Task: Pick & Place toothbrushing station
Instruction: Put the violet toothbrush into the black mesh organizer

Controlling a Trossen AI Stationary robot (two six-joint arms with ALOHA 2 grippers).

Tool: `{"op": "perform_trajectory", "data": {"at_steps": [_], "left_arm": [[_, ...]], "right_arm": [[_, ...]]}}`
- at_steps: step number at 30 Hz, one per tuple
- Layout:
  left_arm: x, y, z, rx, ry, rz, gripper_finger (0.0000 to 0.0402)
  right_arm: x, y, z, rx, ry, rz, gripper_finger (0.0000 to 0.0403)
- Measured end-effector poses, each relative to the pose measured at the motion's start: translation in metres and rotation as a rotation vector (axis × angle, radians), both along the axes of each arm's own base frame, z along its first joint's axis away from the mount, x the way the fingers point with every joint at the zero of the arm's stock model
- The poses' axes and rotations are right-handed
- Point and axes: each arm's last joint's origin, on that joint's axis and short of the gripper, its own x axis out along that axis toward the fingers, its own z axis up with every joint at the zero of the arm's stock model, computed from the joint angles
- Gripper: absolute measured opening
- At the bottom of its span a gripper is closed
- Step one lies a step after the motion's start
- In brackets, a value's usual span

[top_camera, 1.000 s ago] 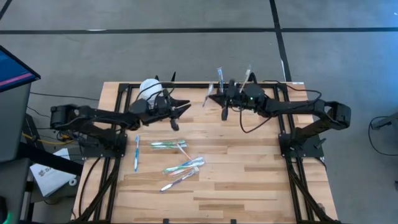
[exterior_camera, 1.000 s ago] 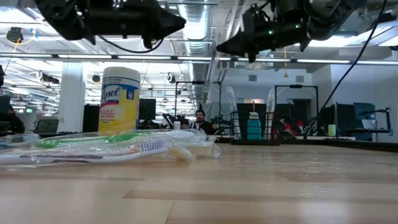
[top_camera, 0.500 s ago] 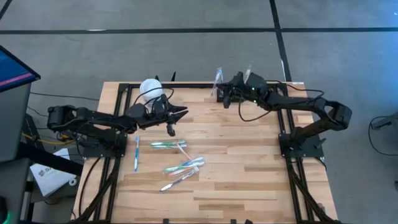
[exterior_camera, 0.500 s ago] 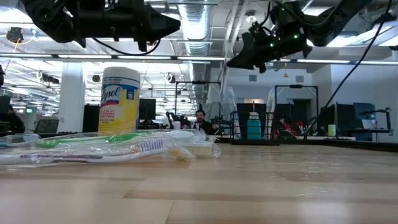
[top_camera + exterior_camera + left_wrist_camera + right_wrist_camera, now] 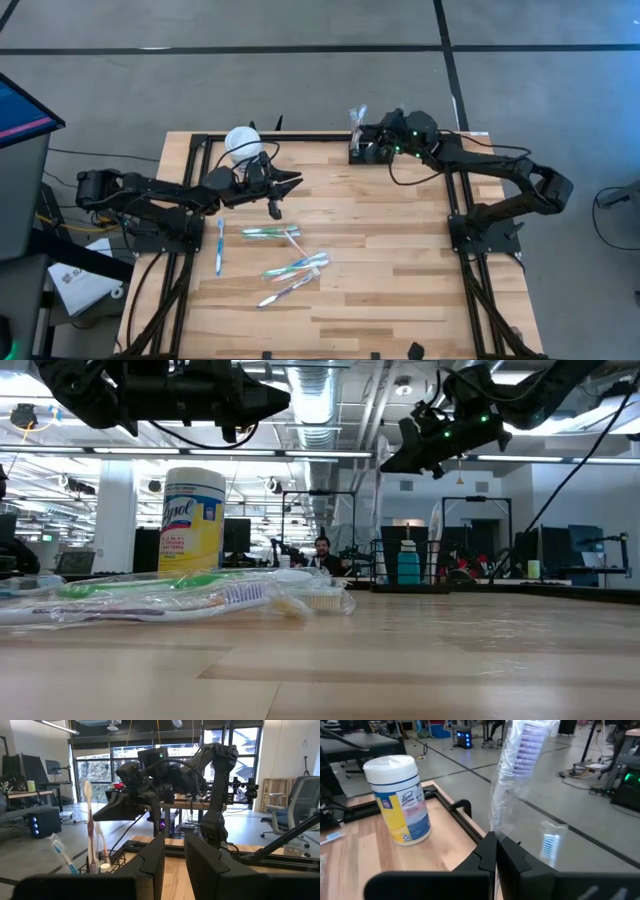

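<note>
The toothbrushing station (image 5: 357,153) stood at the 12 o'clock edge of the worktop (image 5: 400,280). Right jaws, above it, were shut on a wrapped toothbrush (image 5: 520,765). Left jaws, at 10 o'clock, stood slightly parted and empty. Hazard: the loose wrapper could snag the mesh and tip the station.

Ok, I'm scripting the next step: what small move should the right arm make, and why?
Probably lower slightly: the right gripper, jaws shut on a wrapped toothbrush, hovers over the black wire caddy, so the brush looks ready to go in.
</note>
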Motion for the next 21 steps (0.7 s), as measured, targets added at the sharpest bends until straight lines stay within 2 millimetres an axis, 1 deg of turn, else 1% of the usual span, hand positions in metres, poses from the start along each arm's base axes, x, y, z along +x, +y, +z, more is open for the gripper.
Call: {"op": "perform_trajectory", "data": {"at_steps": [5, 11, 18, 21], "left_arm": [[0.0, 0.0, 0.0, 0.0, 0.0, 0.002, 0.0066], [0.0, 0.0, 0.0, 0.0, 0.0, 0.002, 0.0066], [0.0, 0.0, 0.0, 0.0, 0.0, 0.002, 0.0066], [0.0, 0.0, 0.0, 0.0, 0.0, 0.002, 0.0066]], "right_arm": [[-0.006, -0.004, 0.0, 0.004, 0.015, -0.041, 0.0], [-0.01, -0.012, -0.005, 0.026, 0.041, -0.077, 0.0], [-0.01, -0.012, -0.005, 0.032, 0.036, -0.08, 0.0], [-0.007, -0.013, -0.007, 0.028, 0.031, -0.077, 0.0]]}}
